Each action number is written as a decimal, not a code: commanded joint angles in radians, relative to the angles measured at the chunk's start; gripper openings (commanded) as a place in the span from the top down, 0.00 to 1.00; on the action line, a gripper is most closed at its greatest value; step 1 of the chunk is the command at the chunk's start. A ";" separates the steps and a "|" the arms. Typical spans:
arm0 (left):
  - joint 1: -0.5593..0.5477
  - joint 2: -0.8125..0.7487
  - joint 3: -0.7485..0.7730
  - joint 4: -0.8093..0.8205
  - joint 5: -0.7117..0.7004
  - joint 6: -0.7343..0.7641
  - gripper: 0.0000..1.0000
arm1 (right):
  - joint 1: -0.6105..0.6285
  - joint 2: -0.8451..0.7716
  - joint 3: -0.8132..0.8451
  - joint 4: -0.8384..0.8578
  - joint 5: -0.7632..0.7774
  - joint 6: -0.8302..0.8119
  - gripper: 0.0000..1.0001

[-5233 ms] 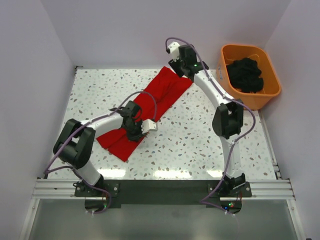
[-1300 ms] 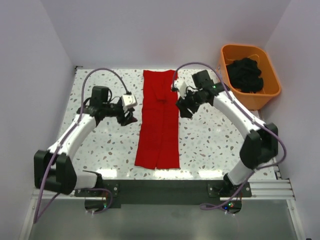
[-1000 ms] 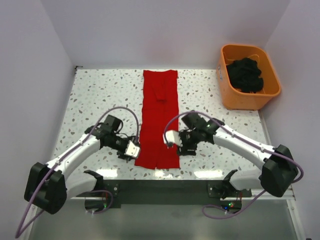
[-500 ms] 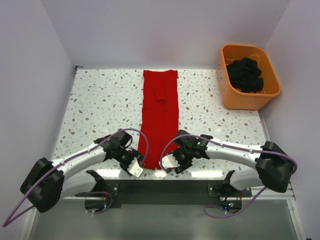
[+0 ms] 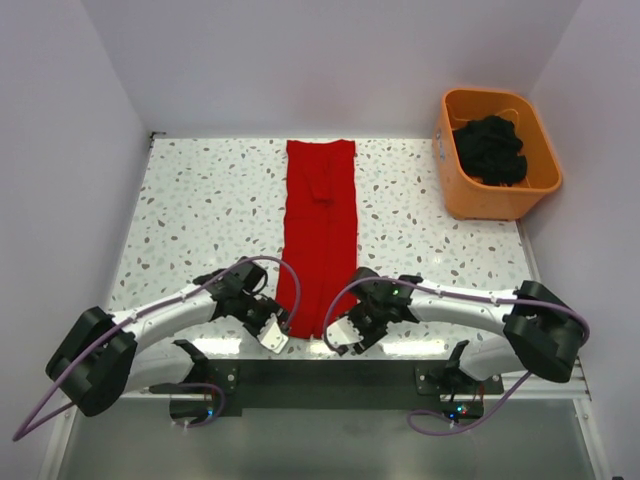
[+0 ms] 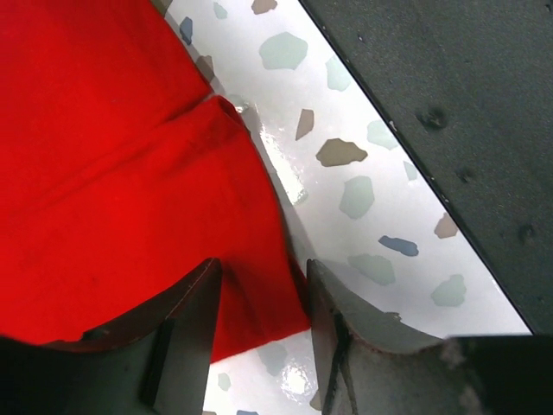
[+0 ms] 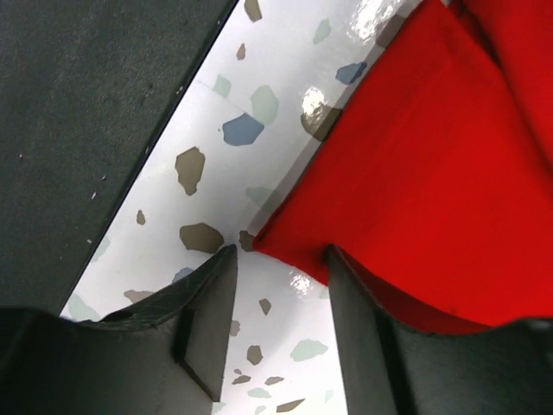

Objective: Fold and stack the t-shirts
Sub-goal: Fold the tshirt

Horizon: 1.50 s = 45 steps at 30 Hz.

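**Item:** one red t-shirt [image 5: 320, 240]. We list it as a long narrow strip, folded lengthwise, lying flat on the table [image 5: 200, 200]. It runs from 12 o'clock down to 6 o'clock at mid-width.

**Left gripper** [image 6: 259, 320]: low over the strip's 7 o'clock corner. Its jaws are spread, and the cloth corner lies between them, not pinched.

**Right gripper** [image 7: 281, 307]: at the 5 o'clock corner. Its jaws are likewise apart, with the hem's tip at the mouth of the gap.

**Orange tub** [image 5: 497, 195]: at 2 o'clock, well apart from the strip, holding dark clothing [image 5: 490, 148].

**Step, as we judge it:** taking hold of the near hem for the crosswise fold.

**Next move:** we would want both jaws to pinch every layer. Then we would lift evenly and carry the hem toward 12 o'clock without skewing the strip.
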 commanded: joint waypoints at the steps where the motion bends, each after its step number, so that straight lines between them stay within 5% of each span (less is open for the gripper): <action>1: -0.003 0.049 -0.007 0.034 -0.030 0.016 0.52 | 0.020 0.041 -0.001 0.089 0.006 -0.019 0.52; 5: -0.007 0.056 -0.019 0.057 -0.013 0.030 0.67 | 0.021 0.079 0.011 0.112 0.034 -0.006 0.67; 10: -0.035 0.050 -0.007 0.048 0.022 -0.002 0.91 | 0.024 0.054 -0.002 0.130 0.038 0.026 1.00; 13: -0.059 0.004 0.013 0.037 0.050 -0.067 1.00 | 0.027 -0.015 0.004 0.097 0.020 0.053 1.00; 19: -0.061 -0.088 0.130 -0.014 0.126 -0.292 1.00 | 0.017 -0.126 0.089 0.025 -0.015 0.213 1.00; 25: 0.092 -0.057 0.203 0.009 0.160 -0.263 1.00 | -0.143 -0.099 0.180 0.014 -0.061 0.163 1.00; 45: 0.358 0.507 0.670 0.135 0.202 -0.153 1.00 | -0.468 0.343 0.631 0.031 -0.150 -0.058 1.00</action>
